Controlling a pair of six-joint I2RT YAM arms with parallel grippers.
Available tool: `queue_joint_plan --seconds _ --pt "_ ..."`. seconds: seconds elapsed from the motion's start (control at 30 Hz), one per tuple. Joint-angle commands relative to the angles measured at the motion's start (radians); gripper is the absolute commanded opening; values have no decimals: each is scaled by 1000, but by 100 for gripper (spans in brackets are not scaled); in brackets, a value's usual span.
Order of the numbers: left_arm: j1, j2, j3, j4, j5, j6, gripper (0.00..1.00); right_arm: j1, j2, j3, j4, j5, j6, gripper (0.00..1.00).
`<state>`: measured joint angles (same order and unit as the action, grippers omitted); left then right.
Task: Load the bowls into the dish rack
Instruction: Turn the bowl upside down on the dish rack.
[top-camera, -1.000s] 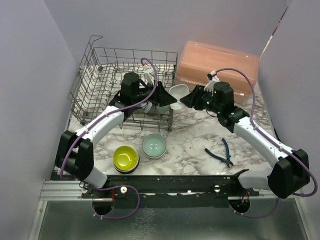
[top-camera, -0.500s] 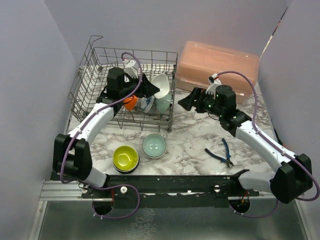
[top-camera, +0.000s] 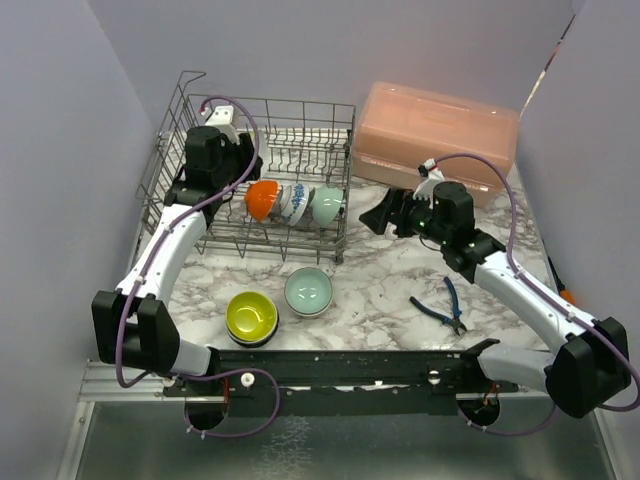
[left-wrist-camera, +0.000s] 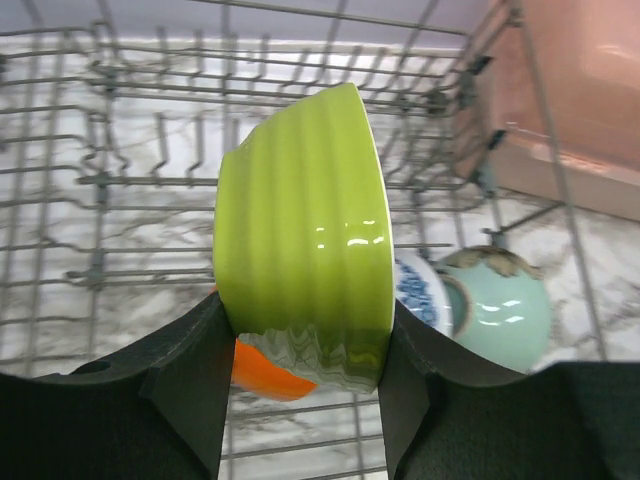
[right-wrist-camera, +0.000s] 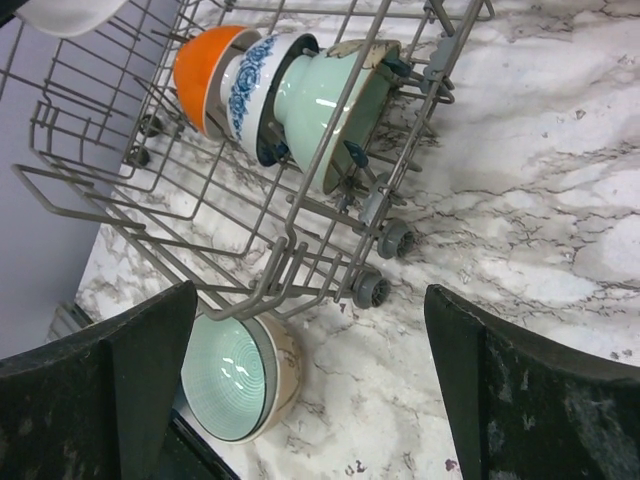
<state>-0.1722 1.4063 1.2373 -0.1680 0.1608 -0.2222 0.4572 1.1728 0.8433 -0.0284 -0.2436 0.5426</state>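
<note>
My left gripper (left-wrist-camera: 305, 330) is shut on a lime-green ribbed bowl (left-wrist-camera: 300, 230), held on edge above the dish rack (left-wrist-camera: 100, 180). In the top view that gripper (top-camera: 243, 165) hangs over the back left of the grey wire rack (top-camera: 170, 190). An orange bowl (top-camera: 262, 200), a blue-patterned white one (top-camera: 293, 203) and a pale teal one (top-camera: 326, 205) stand on edge in the rack's front row. A lime-yellow bowl (top-camera: 251, 316) and a teal bowl (top-camera: 308, 292) sit on the marble in front. My right gripper (top-camera: 378, 215) is open and empty, just right of the rack (right-wrist-camera: 290, 250).
A pink lidded box (top-camera: 435, 130) stands at the back right, close behind the right arm. Blue-handled pliers (top-camera: 445, 305) lie on the marble at the right. Purple walls close in the left, back and right sides.
The right gripper opened and let go of the bowl. The left gripper carried the bowl left and back over the rack.
</note>
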Motion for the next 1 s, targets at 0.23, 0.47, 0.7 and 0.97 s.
queue_joint_plan --seconds 0.23,0.47,0.7,0.97 --pt "28 55 84 -185 -486 186 0 5 -70 -32 -94 96 -86 100" --pt "55 125 131 -257 -649 218 0 5 -71 -41 -116 113 -115 100" --pt "83 171 123 -266 -752 261 0 5 -59 -56 -118 108 -125 100" --pt "94 227 118 -276 -808 290 0 5 -52 -83 -106 102 -128 100"
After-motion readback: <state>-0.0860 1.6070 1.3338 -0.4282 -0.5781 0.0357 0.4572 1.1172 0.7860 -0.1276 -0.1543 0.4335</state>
